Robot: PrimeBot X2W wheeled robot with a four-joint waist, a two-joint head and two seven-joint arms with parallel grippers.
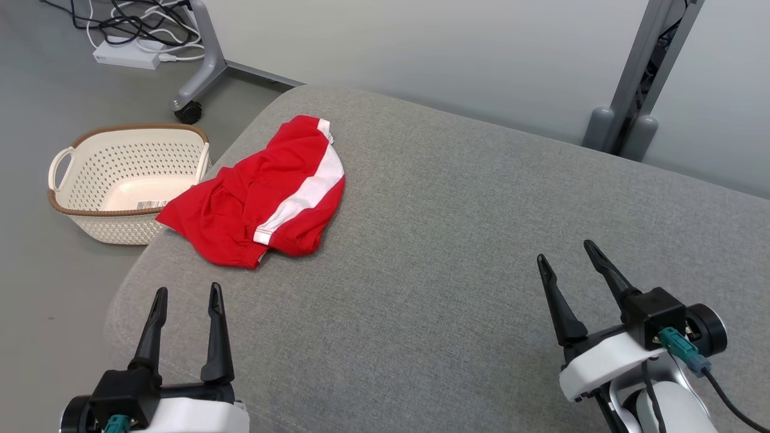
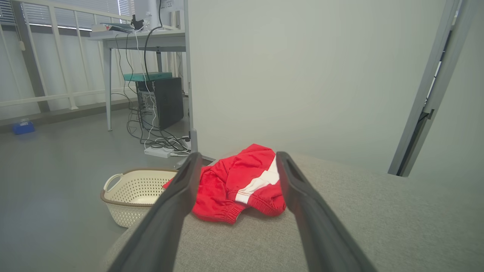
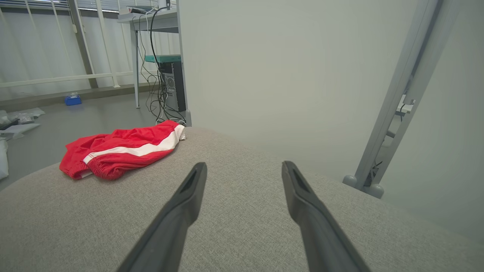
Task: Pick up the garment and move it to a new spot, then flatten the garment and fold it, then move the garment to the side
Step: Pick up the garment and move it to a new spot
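A red garment with a white stripe (image 1: 264, 192) lies crumpled near the far left edge of the grey cushioned surface (image 1: 457, 252); one corner hangs over the edge toward the basket. My left gripper (image 1: 187, 296) stands open at the lower left, well short of the garment, nothing between its fingers. The left wrist view frames the garment (image 2: 238, 185) between those open fingers. Open and empty too, my right gripper (image 1: 565, 251) hovers at the lower right, far from the cloth. From the right wrist the garment (image 3: 121, 149) lies ahead to the left.
A cream perforated basket (image 1: 78, 180) with a brown rim stands on the floor beside the surface's left edge. Behind it are a wheeled stand leg (image 1: 201, 66), cables and a power strip (image 1: 126, 55). A grey post (image 1: 637, 84) rises at the back right.
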